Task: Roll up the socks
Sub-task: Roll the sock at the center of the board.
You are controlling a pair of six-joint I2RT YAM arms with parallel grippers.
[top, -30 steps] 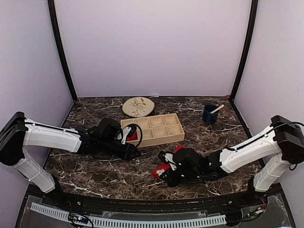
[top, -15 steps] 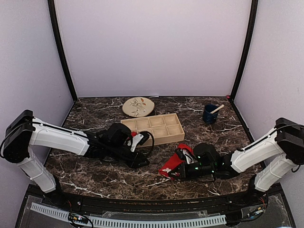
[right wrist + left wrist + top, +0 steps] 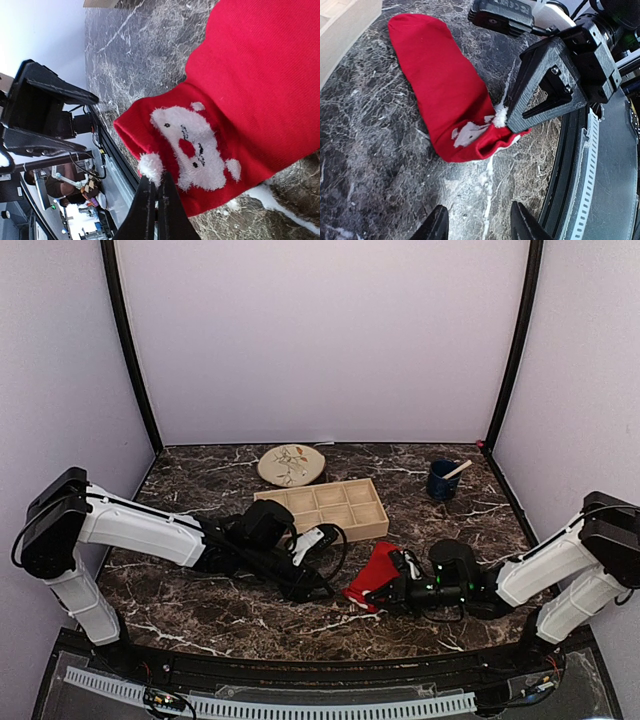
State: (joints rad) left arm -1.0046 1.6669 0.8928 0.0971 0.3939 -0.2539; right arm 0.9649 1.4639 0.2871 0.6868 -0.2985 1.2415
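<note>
The red sock (image 3: 445,85) lies stretched out on the marble tabletop (image 3: 365,160), near the front of the wooden tray (image 3: 335,508) and toward the near edge. The right tool (image 3: 156,184) is clenched tight on the sock's open cuff, right beside the white pompom of the little face knitted there. The left tool (image 3: 480,226) hovers just beside that same end, its fingers spread apart with nothing between them, not touching the fabric. Farther back sit a patterned plate (image 3: 291,465) and a blue cup (image 3: 441,481) with a stick in it.
</note>
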